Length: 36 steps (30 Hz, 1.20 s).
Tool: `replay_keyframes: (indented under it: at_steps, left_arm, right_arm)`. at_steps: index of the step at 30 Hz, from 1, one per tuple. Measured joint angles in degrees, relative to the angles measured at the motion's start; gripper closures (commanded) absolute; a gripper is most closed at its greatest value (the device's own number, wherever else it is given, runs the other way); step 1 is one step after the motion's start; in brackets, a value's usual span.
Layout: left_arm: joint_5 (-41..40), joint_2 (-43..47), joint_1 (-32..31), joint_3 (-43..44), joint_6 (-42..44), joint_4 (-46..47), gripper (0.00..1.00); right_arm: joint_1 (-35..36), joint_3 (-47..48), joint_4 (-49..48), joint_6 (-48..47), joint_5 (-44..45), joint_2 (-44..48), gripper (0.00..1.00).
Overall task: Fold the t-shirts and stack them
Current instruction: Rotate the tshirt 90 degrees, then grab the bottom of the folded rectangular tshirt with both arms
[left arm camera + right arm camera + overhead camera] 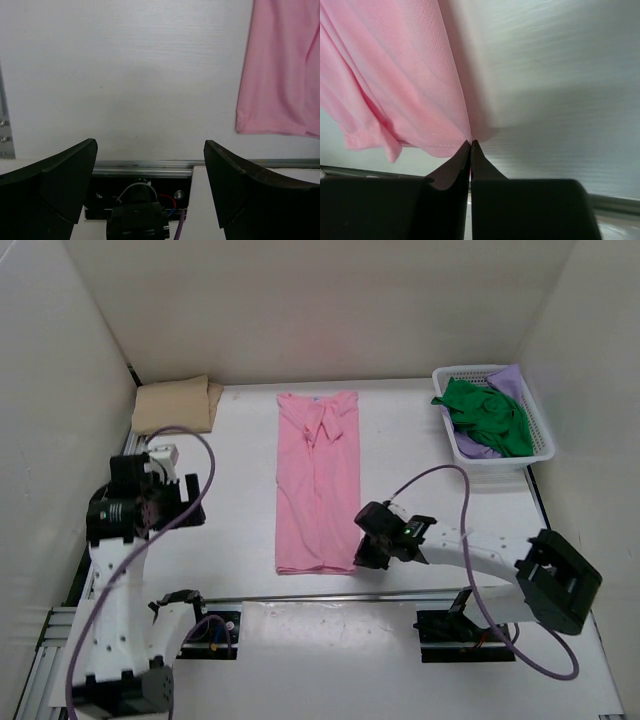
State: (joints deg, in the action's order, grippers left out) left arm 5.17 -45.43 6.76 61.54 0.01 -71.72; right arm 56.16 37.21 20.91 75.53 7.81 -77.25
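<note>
The pink shirt [318, 480] is lying lengthwise on the desk [240, 440]. Its near right corner is being pinched by the clenched right tool [471, 146]. The left tool [150, 145] is hanging released. Next, by judgement, the corner is to be carried toward the collar.

Left arm [108, 585] stands folded up over its base at the left side, wrist tipped so the left gripper [150, 145] looks down at the table near the front rail, jaws spread wide. Right arm [480, 555] reaches low and leftward from its base toward the middle. Right gripper [470, 143] has its fingertips pressed together, pinching the near right hem corner of the pink shirt [410, 75].
</note>
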Motion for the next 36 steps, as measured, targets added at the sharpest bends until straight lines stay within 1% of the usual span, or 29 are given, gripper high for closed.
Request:
replay_keyframes:
  at_steps: [1, 2, 3, 4, 5, 6, 7, 8, 10, 12, 14, 17, 20, 25, 29, 34, 35, 36]
  left_arm:
    - [1.14, -3.28, -0.44, 1.99, -0.04, 0.35, 0.04]
    - [1.90, -6.73, -1.64, 4.33, -0.15, 0.66, 0.04]
    - [2.29, -9.70, -3.48, 6.43, -0.11, 1.11, 0.05]
    - [2.25, -13.42, -6.14, 8.52, -0.15, 2.34, 0.06]
    - [1.29, -17.84, -10.84, 10.88, -0.17, 3.89, 0.06]
    - [0.79, -20.94, -14.45, 12.07, -0.11, 5.33, 0.03]
    - [-0.20, -23.78, -18.82, 12.79, -0.09, 6.64, 0.00]
    - [-0.83, -26.34, -22.91, 12.96, -0.07, 7.91, 0.00]
    - [-0.72, -30.82, -30.51, 11.93, -0.02, 9.84, 0.00]
    - [0.46, -33.77, -36.85, 7.85, -0.02, 12.35, 0.00]
    - [1.70, -35.23, -40.85, 2.12, -0.02, 13.94, 0.00]
    - [2.71, -35.93, -44.48, -4.81, -0.02, 15.45, 0.01]
    - [4.11, -37.94, -46.21, -6.16, -0.02, 17.11, 0.02]
    - [7.08, -44.11, -46.25, -6.16, -0.04, 21.57, 0.02]
    - [11.08, -49.29, -46.27, -6.25, -0.09, 23.17, 0.02]
    - [13.25, -49.77, -46.16, -6.43, -0.55, 23.61, 0.21]
    - [13.55, -49.92, -46.16, -6.47, -0.57, 23.85, 0.28]
    - [13.75, -50.05, -46.16, -6.51, -0.66, 24.06, 0.32]
  right_arm:
    - [-0.76, -0.68, 1.14, -0.92, 0.31, 1.97, 0.95]
    - [-1.64, -1.29, 2.16, -1.75, 0.39, 3.87, 0.88]
    - [-2.40, -1.81, 2.82, -2.69, 0.44, 5.40, 0.78]
    - [-3.67, -2.45, 3.26, -4.15, 0.26, 7.06, 0.62]
    - [-5.29, -3.04, 3.82, -6.08, -0.48, 8.59, 0.57]
    - [-6.62, -3.43, 4.26, -7.65, -1.03, 9.53, 0.50]
    - [-7.80, -3.65, 4.72, -9.07, -1.66, 10.19, 0.47]
    - [-8.74, -3.82, 4.96, -10.69, -2.34, 10.58, 0.46]
    - [-9.55, -4.00, 5.22, -13.77, -4.17, 10.93, 0.44]
    - [-9.66, -4.02, 5.46, -16.46, -6.03, 10.88, 0.44]
    - [-9.66, -4.02, 5.55, -18.71, -7.65, 10.86, 0.44]
    - [-9.66, -4.26, 4.72, -21.00, -9.60, 10.62, 0.44]
    - [-9.66, -5.51, 2.99, -21.77, -11.04, 10.54, 0.46]
    - [-9.66, -9.97, 0.09, -20.57, -12.44, 11.78, 0.46]
    - [-9.66, -10.80, -1.60, -19.19, -12.57, 12.33, 0.46]
    - [-9.66, -11.19, -3.08, -18.21, -12.52, 12.35, 0.46]
    - [-9.66, -11.19, -3.17, -18.10, -12.52, 12.31, 0.46]
    - [-9.66, -11.19, -3.34, -18.05, -12.52, 12.26, 0.46]
